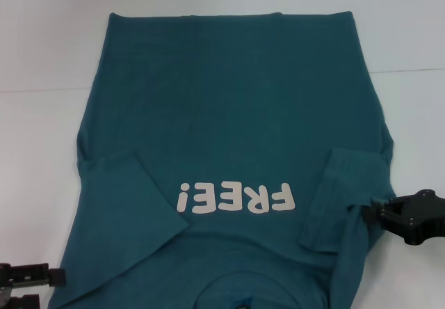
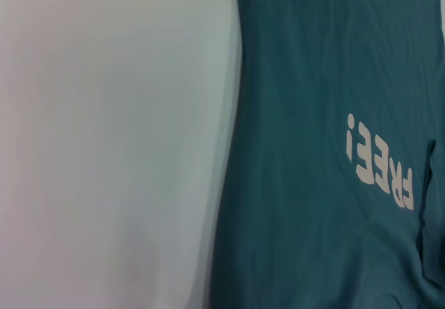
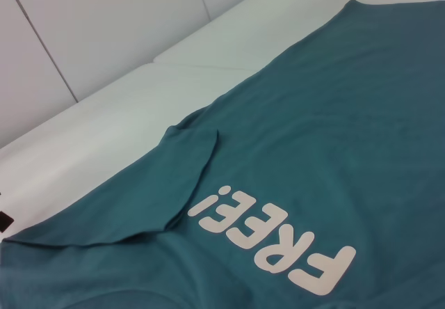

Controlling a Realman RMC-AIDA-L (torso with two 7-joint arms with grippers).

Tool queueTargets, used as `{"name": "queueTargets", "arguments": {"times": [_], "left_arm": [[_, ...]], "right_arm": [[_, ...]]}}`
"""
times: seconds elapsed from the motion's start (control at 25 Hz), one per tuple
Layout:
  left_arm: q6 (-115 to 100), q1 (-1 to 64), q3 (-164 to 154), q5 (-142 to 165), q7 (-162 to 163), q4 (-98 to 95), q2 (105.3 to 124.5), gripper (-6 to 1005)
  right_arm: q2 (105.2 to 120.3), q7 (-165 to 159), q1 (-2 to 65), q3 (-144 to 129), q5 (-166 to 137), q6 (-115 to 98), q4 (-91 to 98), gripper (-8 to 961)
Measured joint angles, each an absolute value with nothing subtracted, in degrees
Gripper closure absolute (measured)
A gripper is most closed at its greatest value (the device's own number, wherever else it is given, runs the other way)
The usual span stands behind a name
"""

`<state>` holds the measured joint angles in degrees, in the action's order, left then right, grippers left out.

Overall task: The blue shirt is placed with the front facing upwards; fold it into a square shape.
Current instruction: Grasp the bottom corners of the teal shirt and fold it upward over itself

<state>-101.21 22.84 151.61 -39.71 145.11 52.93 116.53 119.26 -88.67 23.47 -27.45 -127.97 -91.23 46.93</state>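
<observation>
The blue shirt [image 1: 229, 100] lies front up on the white table [image 1: 42, 51], collar toward me and hem at the far side. Its white "FREE!" lettering [image 1: 236, 197] reads upside down to me. Both sleeves are folded inward onto the body, one on the left [image 1: 125, 197] and one on the right [image 1: 341, 194]. My right gripper [image 1: 377, 208] is at the shirt's right edge, shut on a raised pinch of fabric beside the folded sleeve. My left gripper [image 1: 49, 287] sits low at the near left corner, open, just off the shirt's edge. The shirt [image 2: 313, 79] [image 3: 348, 114] shows in both wrist views.
A seam in the table [image 1: 42, 88] crosses its surface on both sides of the shirt. White tabletop shows to the left, right and beyond the hem. The near part of the collar is cut off by the picture's edge.
</observation>
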Motion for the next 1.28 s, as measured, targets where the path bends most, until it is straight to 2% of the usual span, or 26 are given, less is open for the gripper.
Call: {"name": "queueTargets", "arguments": {"times": [0.56, 1.28], "left_arm": [[-99.84, 23.56, 151.61, -36.77, 146.5, 52.07, 117.06, 114], [-98.01, 25.38, 151.3, -36.63, 146.95, 48.68, 116.68, 104]], "right_arm": [[119.1, -88.55, 23.97, -28.88, -127.97, -89.51, 46.91, 916], [118.49, -88.49, 24.27, -29.09, -127.97, -88.95, 46.14, 914]]}}
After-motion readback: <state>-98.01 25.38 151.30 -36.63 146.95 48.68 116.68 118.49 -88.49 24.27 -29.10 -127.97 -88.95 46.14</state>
